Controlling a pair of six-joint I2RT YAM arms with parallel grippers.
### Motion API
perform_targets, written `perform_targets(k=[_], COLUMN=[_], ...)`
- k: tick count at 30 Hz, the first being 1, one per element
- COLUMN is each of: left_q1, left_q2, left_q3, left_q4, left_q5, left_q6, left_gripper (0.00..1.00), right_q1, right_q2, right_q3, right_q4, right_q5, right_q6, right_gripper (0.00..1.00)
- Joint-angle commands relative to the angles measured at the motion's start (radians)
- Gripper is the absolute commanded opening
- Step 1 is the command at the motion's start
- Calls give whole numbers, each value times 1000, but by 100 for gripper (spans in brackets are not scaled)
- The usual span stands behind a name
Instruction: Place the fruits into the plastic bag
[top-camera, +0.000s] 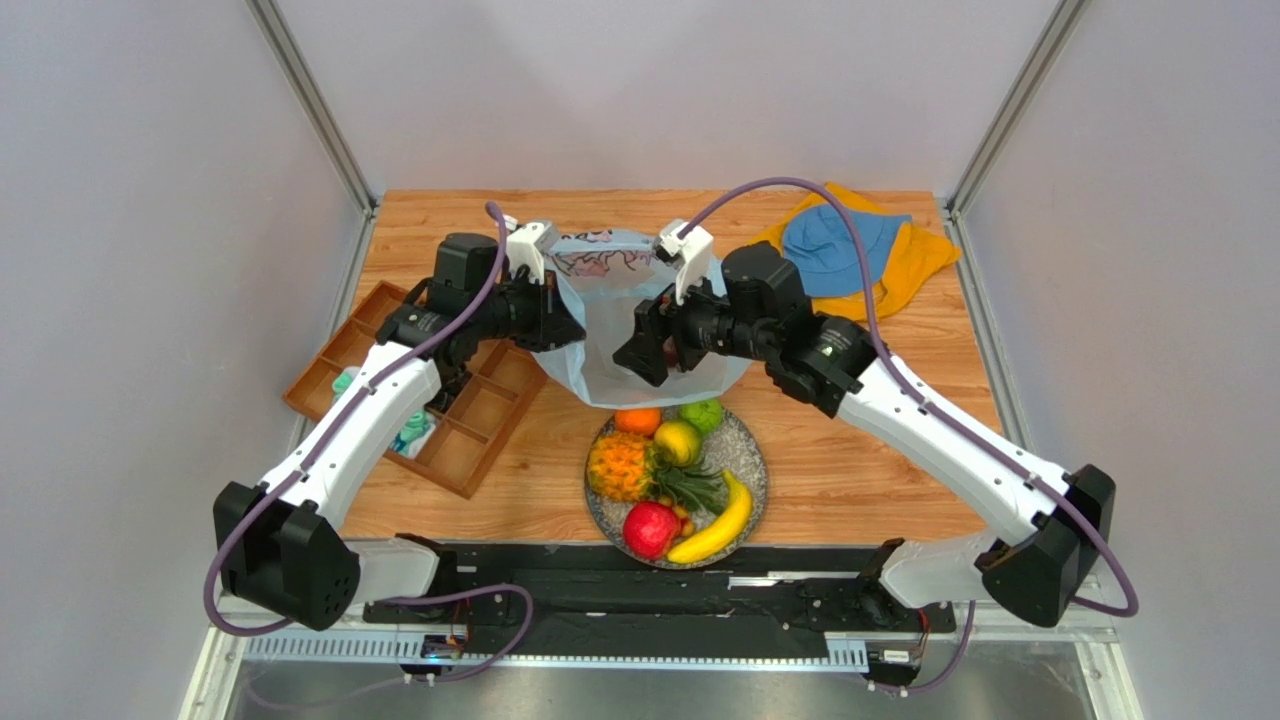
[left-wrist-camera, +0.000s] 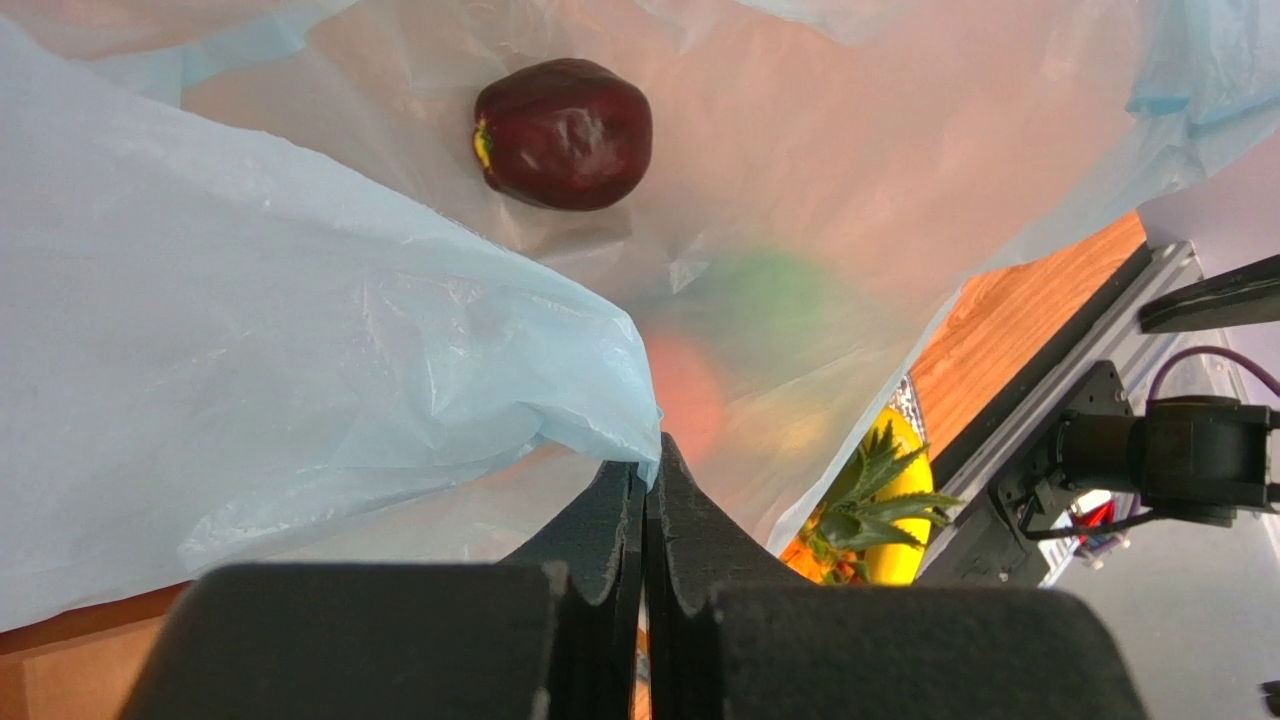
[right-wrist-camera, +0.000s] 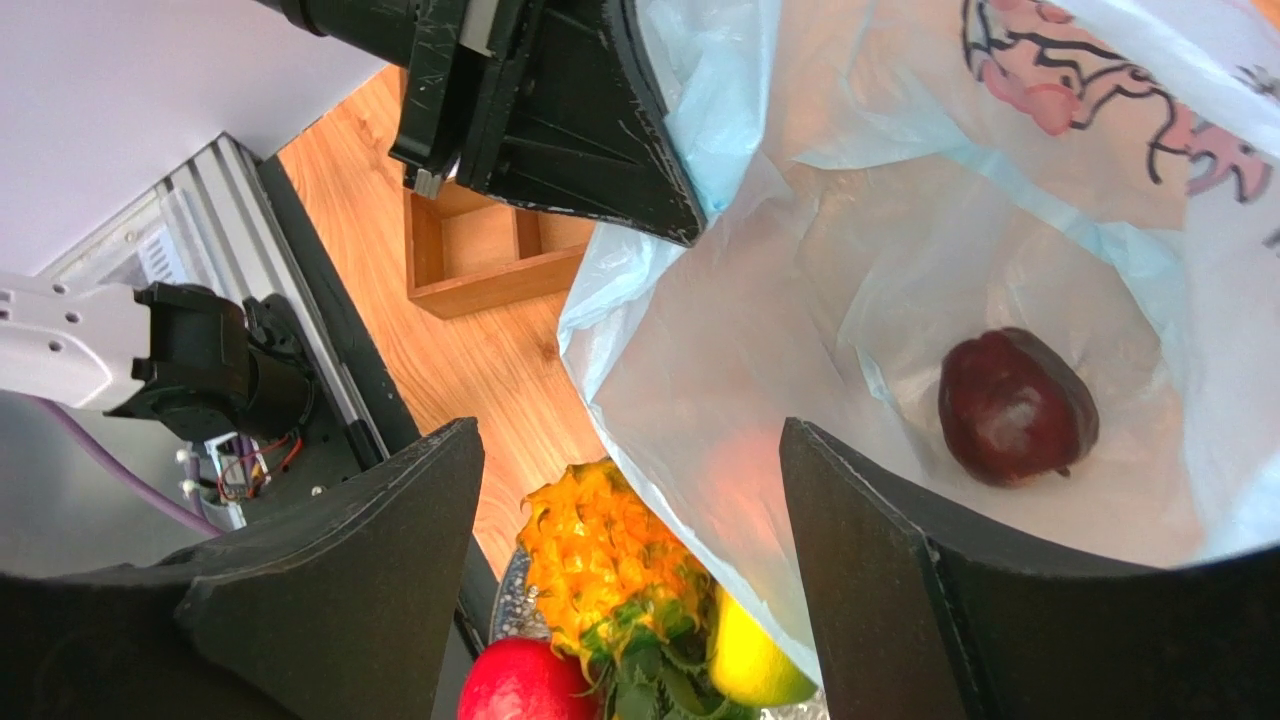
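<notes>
The plastic bag (top-camera: 613, 293) lies open at mid-table, light blue with a pink print. My left gripper (left-wrist-camera: 651, 450) is shut on its left rim, also seen as the left gripper (top-camera: 567, 326) from above. A dark maroon fruit (right-wrist-camera: 1016, 405) rests inside the bag; the same maroon fruit (left-wrist-camera: 564, 132) shows in the left wrist view. My right gripper (right-wrist-camera: 631, 450) hangs open and holds nothing, over the bag's near rim and the plate (top-camera: 747, 450). On the plate sit an orange (top-camera: 639, 422), green apple (top-camera: 700, 416), yellow-green fruit (top-camera: 678, 443), pineapple (top-camera: 619, 468), red apple (top-camera: 651, 528) and banana (top-camera: 721, 522).
A wooden compartment tray (top-camera: 489, 413) lies at the left, under my left arm. A blue hat on a yellow cloth (top-camera: 857, 248) lies at the back right. The plate stands just in front of the bag, close to the table's near edge.
</notes>
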Motion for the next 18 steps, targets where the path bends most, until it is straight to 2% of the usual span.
perform_targets(k=[1, 8, 11, 18], left_q1=[4, 4, 4, 4], left_q2=[-5, -18, -28, -24], left_q3=[19, 28, 30, 28], left_q4=[23, 3, -3, -3], left_q5=[15, -21, -40, -32], left_q6=[-7, 11, 17, 16], left_gripper=[0, 0, 0, 0], right_q1=[-8, -7, -7, -7], right_q2=[-57, -157, -192, -247], right_q3=[-22, -132, -161, -316], right_q4=[-74, -198, -255, -231], right_q5=[110, 161, 264, 319], right_q6=[61, 96, 191, 340], right_gripper=[76, 73, 71, 70])
